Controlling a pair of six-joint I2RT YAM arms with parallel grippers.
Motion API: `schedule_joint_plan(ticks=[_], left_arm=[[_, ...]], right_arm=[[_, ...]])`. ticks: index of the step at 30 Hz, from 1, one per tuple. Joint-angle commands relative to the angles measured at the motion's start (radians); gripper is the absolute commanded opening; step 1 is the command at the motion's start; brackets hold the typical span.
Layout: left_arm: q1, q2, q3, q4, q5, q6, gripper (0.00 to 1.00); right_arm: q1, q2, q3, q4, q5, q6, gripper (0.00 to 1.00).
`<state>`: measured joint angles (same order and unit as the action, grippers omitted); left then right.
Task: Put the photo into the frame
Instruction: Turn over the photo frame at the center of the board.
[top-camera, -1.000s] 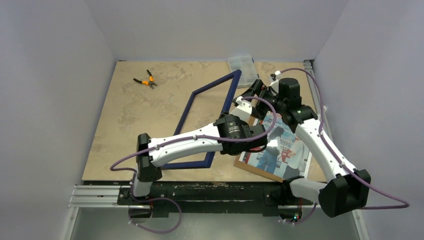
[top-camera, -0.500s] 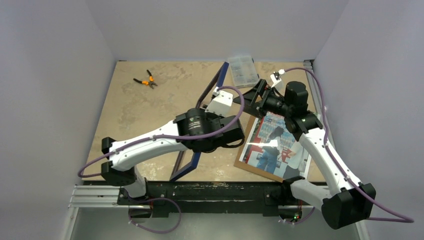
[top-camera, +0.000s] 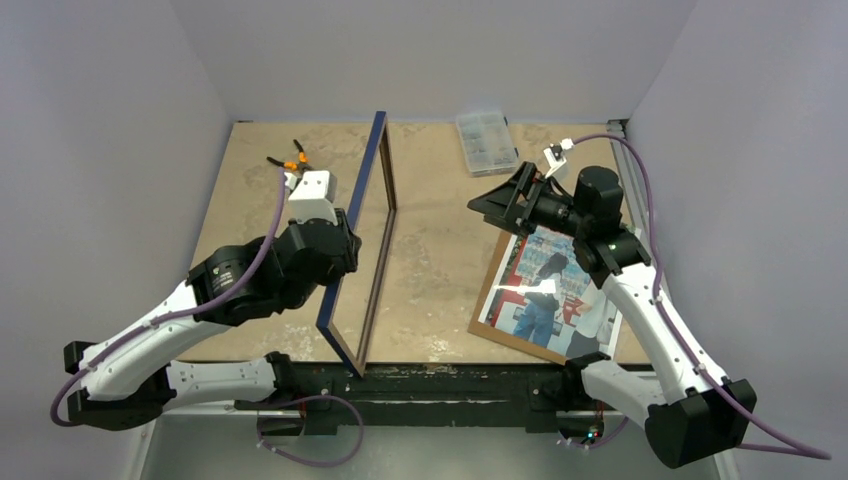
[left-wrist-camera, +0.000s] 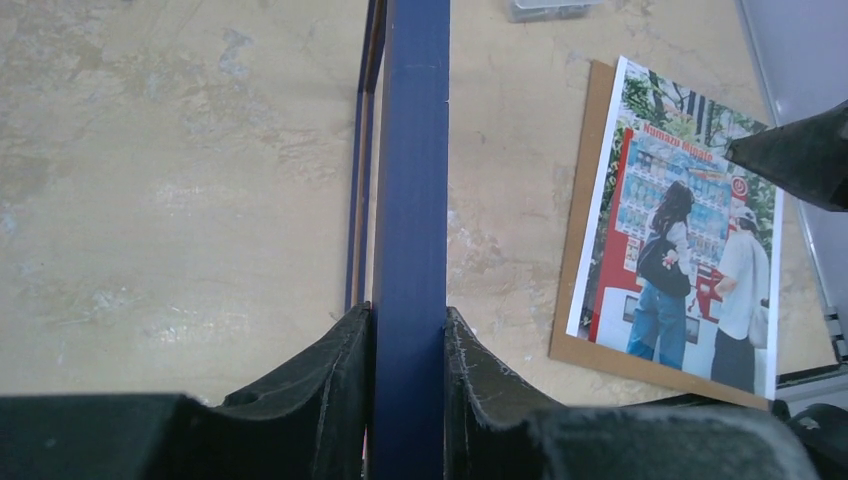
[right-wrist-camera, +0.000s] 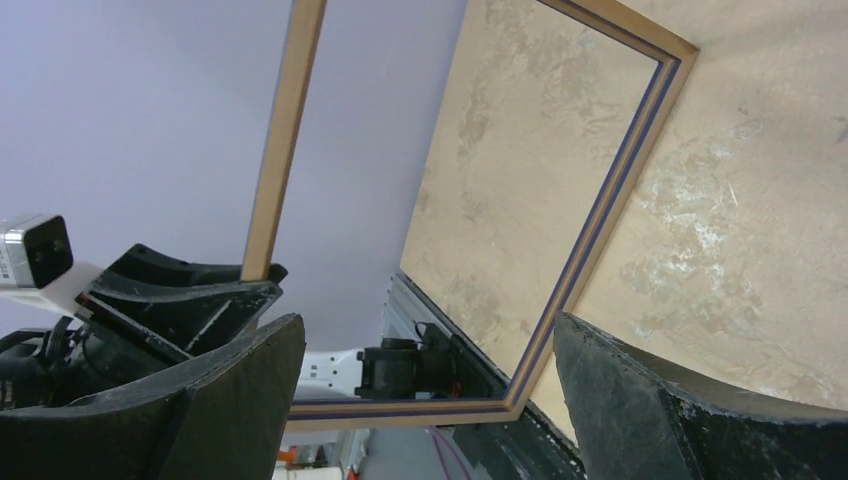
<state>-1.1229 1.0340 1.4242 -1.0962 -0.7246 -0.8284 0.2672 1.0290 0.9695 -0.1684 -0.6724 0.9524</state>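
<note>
The left tool (left-wrist-camera: 408, 335) is clamped on the blue upper rail of the frame (top-camera: 365, 170). The frame stands on edge across the middle of the surface (top-camera: 240, 200), running from the near edge toward the far edge. I judge it is mid-flip, so that the wood-brown back ends up on top to take the print.

The photo (left-wrist-camera: 690, 230) lies face up on the brown board (left-wrist-camera: 582, 190) at the near right corner, well apart from the frame. The right tool (right-wrist-camera: 425, 325) hovers above the photo's far end, spread wide and empty, aimed at the frame as if ready to steady it.

- **Left wrist view:** only this one shows both pads pressed against the rail.
- **Right wrist view:** this one best shows the brown reverse, seen through the opening.
- **Overhead view:** this alone shows how upright the frame stands.
</note>
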Motion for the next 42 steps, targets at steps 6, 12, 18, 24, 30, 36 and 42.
schedule_joint_plan(ticks=[6, 12, 18, 24, 30, 36, 42], left_arm=[[0.048, -0.059, -0.087, 0.158, 0.164, -0.068, 0.00], [0.079, -0.130, -0.153, 0.282, 0.219, -0.061, 0.00], [0.123, -0.135, -0.223, 0.261, 0.178, -0.119, 0.00], [0.178, -0.101, -0.254, 0.128, 0.116, -0.208, 0.00], [0.239, -0.103, -0.331, 0.078, 0.093, -0.219, 0.00], [0.278, -0.100, -0.398, 0.088, 0.094, -0.181, 0.00], [0.301, -0.079, -0.451, 0.119, 0.104, -0.127, 0.00]], right_arm=[[-0.003, -0.019, -0.045, -0.021, 0.008, -0.058, 0.93], [-0.003, -0.018, -0.066, -0.041, 0.015, -0.072, 0.92], [-0.005, -0.007, -0.074, -0.072, 0.036, -0.106, 0.92], [-0.004, 0.008, -0.072, -0.191, 0.120, -0.213, 0.92], [0.010, 0.060, -0.090, -0.283, 0.203, -0.315, 0.91], [0.092, 0.154, -0.133, -0.281, 0.292, -0.364, 0.89], [0.237, 0.334, -0.135, -0.243, 0.402, -0.371, 0.81]])
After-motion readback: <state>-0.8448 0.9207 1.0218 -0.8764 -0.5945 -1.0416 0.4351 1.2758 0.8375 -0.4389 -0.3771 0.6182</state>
